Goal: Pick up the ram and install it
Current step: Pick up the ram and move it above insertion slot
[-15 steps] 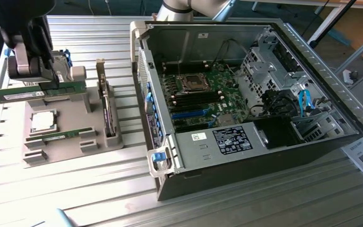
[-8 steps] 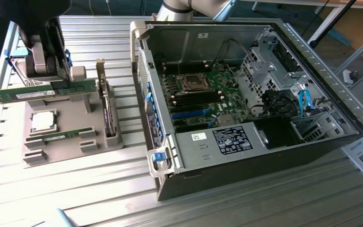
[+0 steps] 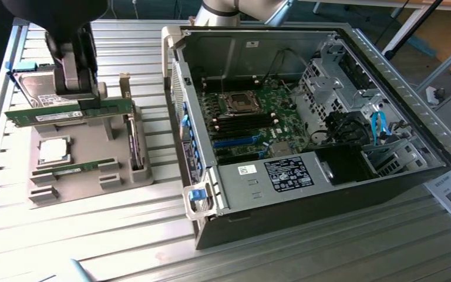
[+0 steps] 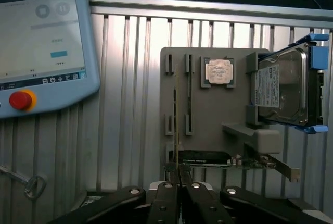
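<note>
Exterior view: the dark claw [image 3: 92, 101] is clenched on the ram [image 3: 61, 113], gripping the green stick by its top edge near one end. The stick hangs level over the grey holder [image 3: 84, 189] on the slatted metal table [image 3: 92, 235]. Below it on the holder lie a second green stick [image 3: 73, 170] in its slot and a square silver processor chip [image 3: 53, 151]. A hard drive [image 3: 37, 88] sits at the holder's far end, behind the claw. An expansion card [image 3: 135, 150] stands on edge along the holder's side, between the ram and the open computer case [image 3: 304, 217]. The case lies on its side toward the exterior view's right, its near wall raised and its motherboard [image 3: 265, 117] exposed. In the wrist view the ram [image 4: 178, 109] shows edge-on, and a teach pendant [image 4: 41, 41] rests on the table beside the holder.
</note>
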`<state>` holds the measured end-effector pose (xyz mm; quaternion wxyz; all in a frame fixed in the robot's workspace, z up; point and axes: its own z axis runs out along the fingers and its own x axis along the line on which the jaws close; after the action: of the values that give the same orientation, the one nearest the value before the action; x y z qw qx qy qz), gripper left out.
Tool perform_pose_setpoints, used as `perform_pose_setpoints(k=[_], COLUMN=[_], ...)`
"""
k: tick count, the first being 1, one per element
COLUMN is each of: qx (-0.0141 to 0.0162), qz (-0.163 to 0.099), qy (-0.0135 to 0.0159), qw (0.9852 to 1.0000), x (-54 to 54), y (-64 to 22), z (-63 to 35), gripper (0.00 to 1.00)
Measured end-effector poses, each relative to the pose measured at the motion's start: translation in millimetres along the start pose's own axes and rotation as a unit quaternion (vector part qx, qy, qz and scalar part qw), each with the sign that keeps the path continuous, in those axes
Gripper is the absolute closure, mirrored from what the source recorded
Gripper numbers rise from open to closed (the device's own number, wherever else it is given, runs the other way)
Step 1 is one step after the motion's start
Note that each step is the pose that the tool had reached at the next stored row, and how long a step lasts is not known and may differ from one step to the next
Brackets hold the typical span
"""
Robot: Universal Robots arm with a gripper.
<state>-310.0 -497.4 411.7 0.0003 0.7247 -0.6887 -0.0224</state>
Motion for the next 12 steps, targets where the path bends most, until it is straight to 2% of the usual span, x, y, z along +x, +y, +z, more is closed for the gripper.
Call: perform_pose_setpoints(k=[12], qx=[0.0000], qz=[0.000], qy=[0.0000], qw=[1.0000], x=[1.5], y=[-29.4], z=[-1.0], gripper=[0.88])
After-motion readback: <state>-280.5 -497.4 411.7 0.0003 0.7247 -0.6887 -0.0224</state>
